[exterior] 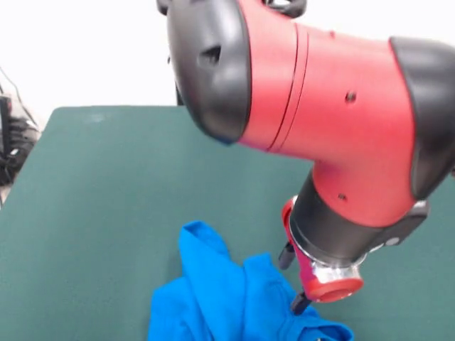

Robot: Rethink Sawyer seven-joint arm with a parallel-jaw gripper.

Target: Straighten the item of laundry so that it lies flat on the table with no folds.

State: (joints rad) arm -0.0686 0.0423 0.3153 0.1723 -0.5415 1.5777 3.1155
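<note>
The item of laundry (pixel 227 302) is a bright blue shirt, bunched up with several folds near the front edge of the table (pixel 106 185), and the picture's lower edge cuts it off. No print shows on the cloth. The red and black arm fills the upper right. Its gripper (pixel 293 280) sits low against the shirt's right side, at the cloth or just above it. The gripper's two black fingers show below the arm's wrist, spread wide open and holding no cloth.
Dark green cloth covers the table to the left and behind the shirt. Black cables (pixel 11 142) hang off the table's left edge. The bulky arm joint (pixel 298 92) hides the middle and right of the table.
</note>
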